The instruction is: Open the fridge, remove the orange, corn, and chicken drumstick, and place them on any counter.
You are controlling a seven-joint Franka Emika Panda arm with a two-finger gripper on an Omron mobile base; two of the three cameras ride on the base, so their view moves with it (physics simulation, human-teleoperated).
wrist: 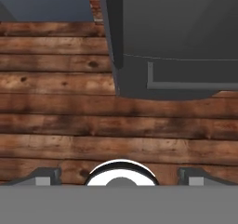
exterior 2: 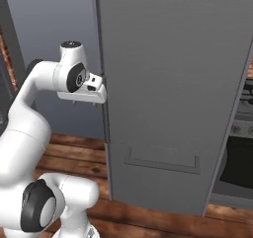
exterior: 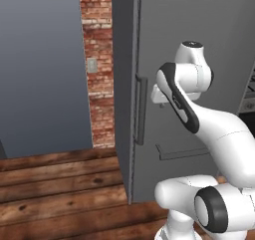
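1. The gripper (wrist: 119,175) is seen with its two dark finger tips (wrist: 45,175) set wide apart, the jaws open and nothing held between them.
2. In the hand view, the wooden plank floor (wrist: 56,125) lies straight ahead of the jaws, which are pointed downward.
3. The fridge (wrist: 176,28) is found beyond the jaws and to the far side of the floor in the hand view; its door is closed and its lower drawer panel is seen at the upper right.
4. In the left base view, the hand is held high beside the fridge (exterior: 199,25) front, near the vertical bar handle (exterior: 141,109), which lies just to the side of the hand; no contact with it can be made out.
5. In the right base view, the hand (exterior 2: 91,90) is seen close against the left edge of the fridge (exterior 2: 173,74) door.
6. A red brick wall strip (exterior: 97,60) is seen beyond the handle, with a small grey switch plate (exterior: 91,64) on it.
7. The orange, corn and chicken drumstick cannot be located; the closed door hides the interior.
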